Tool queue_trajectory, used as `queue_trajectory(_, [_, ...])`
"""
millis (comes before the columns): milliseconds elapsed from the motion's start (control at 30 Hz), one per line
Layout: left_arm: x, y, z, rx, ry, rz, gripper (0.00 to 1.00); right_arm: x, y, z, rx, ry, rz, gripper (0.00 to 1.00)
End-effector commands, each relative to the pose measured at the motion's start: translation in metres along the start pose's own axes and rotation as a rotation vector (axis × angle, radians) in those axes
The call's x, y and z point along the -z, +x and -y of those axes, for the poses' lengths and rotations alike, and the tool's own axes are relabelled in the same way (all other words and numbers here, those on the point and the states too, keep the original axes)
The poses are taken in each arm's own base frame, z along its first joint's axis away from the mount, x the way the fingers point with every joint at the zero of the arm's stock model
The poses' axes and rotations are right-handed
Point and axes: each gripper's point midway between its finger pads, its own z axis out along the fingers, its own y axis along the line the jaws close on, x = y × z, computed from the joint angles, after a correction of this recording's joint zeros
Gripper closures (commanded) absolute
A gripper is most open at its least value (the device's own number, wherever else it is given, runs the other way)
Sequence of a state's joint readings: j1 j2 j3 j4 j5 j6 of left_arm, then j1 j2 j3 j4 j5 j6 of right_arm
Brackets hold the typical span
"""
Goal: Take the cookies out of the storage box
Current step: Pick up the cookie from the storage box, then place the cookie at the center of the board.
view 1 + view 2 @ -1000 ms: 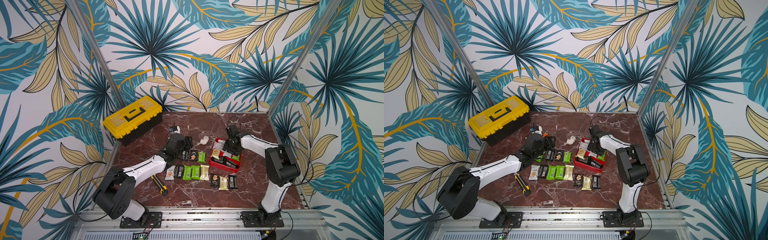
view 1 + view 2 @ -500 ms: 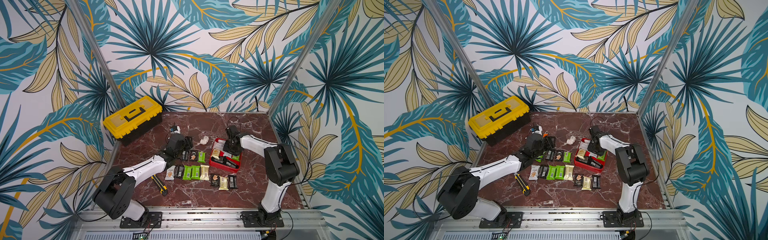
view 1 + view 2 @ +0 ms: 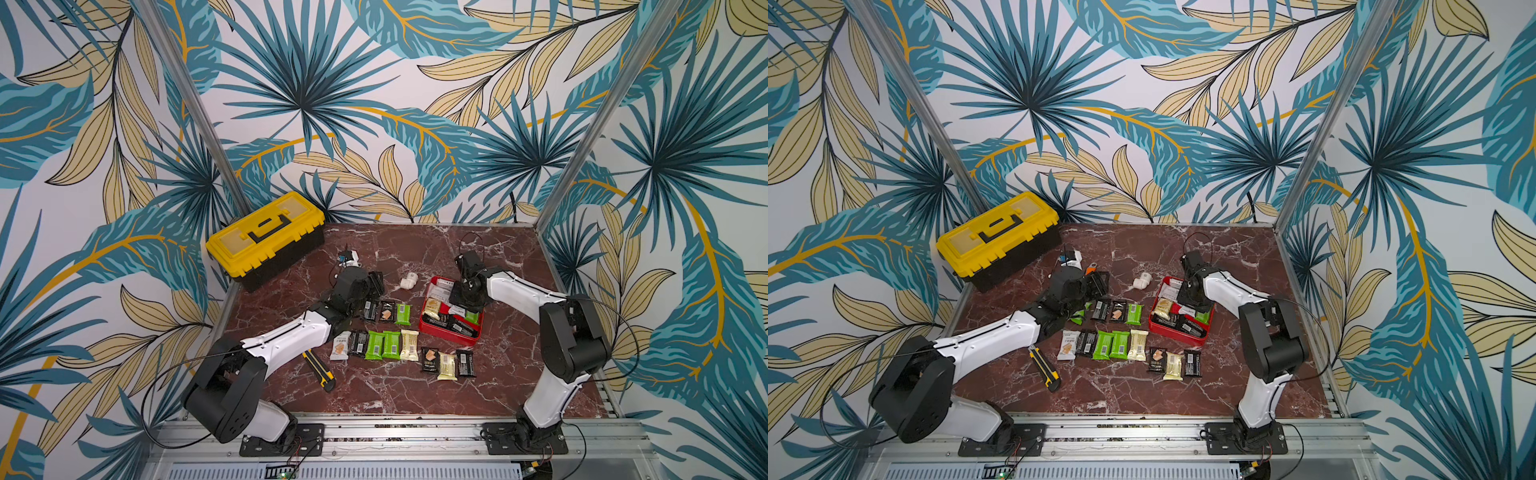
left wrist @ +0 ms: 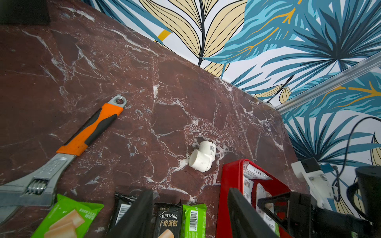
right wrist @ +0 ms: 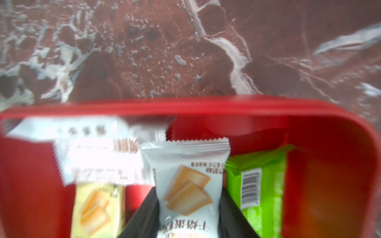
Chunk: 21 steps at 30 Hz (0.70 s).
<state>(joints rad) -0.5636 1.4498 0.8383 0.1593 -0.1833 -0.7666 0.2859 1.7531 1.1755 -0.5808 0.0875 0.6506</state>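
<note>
Right end effector (image 5: 189, 197) clamped on white cookie packet (image 5: 185, 164) in red storage box (image 5: 206, 107). Left end effector (image 4: 189, 192) open over far row of cookies (image 3: 387, 311), on worktop (image 3: 415, 257) left of box.

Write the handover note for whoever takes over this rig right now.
Grippers: the right gripper is inside the storage box, closed on a white packet with a biscuit picture. The left gripper is open and empty, raised over the laid-out packets beside the box.
Done: about a dozen cookies lie in rows on the table beside the box.
Left: lift out the gripped packet, then clear the remaining packets in the box. Cream, black, green and white ones are visible.
</note>
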Motion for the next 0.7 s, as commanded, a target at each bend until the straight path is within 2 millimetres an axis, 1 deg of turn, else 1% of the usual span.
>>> queue_trajectory(0, [0.009, -0.018, 0.005, 0.001, -0.005, 0.051, 0.37, 0.018, 0.015, 0.012, 0.034, 0.014, -0.030, 0.55])
queue_trajectory(167, [0.012, -0.017, -0.004, 0.023, -0.049, 0.046, 0.38, 0.042, 0.018, 0.006, 0.048, -0.025, -0.015, 0.55])
queue_trajectory(300, [0.015, -0.014, -0.016, 0.044, -0.100, 0.032, 0.37, 0.059, 0.018, -0.011, 0.070, -0.067, 0.002, 0.55])
queue_trajectory(367, [0.017, -0.013, -0.023, 0.061, -0.125, 0.030, 0.38, 0.066, 0.017, -0.025, 0.086, -0.094, 0.011, 0.55])
queue_trajectory(500, [0.026, -0.012, -0.041, 0.105, -0.181, 0.032, 0.38, 0.079, 0.017, -0.067, 0.143, -0.154, 0.025, 0.55])
queue_trajectory(600, [0.035, -0.011, -0.056, 0.132, -0.225, 0.034, 0.38, 0.082, 0.019, -0.102, 0.191, -0.187, 0.024, 0.55])
queue_trajectory(667, [0.042, -0.010, -0.066, 0.147, -0.247, 0.041, 0.38, 0.080, 0.020, -0.122, 0.217, -0.204, 0.023, 0.55])
